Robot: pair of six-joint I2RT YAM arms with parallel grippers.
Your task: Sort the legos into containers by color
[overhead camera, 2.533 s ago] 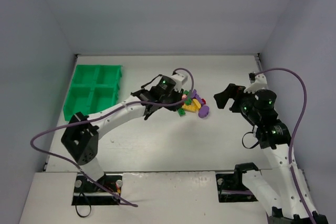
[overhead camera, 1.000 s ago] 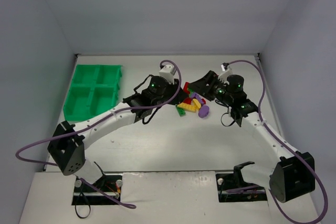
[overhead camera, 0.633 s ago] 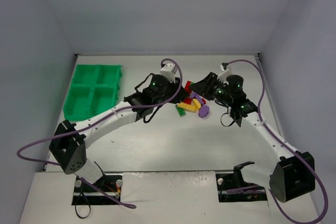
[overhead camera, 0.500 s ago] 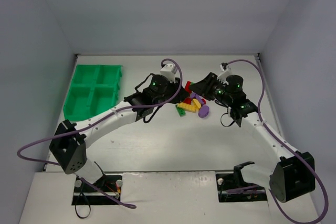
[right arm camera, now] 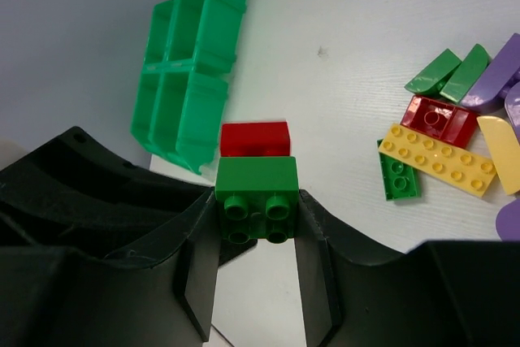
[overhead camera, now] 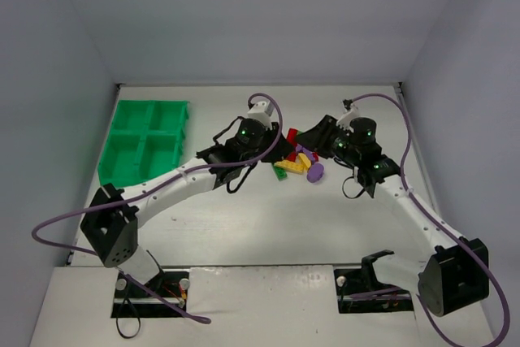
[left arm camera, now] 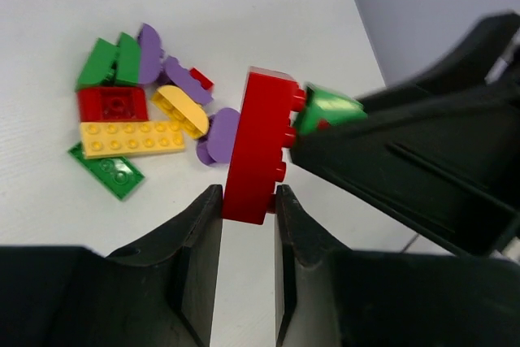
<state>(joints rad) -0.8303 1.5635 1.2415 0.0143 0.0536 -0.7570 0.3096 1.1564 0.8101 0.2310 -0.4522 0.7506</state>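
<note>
**Red brick**: long, raised above the table. The left gripper is clamped on its lower end.

**Green brick**: short, touching the red brick's far end and apparently joined to it. The right gripper is clamped on its sides.

**Pile**: red, green, yellow and purple pieces lying on the table below the two grippers, well apart from the tray.

**Tray**: green, four compartments, at the far left. No piece shows in any compartment.

**Progress:** sorting looks barely begun. The step in hand is probably pulling the joined pair apart, and every piece is left to place.
</note>
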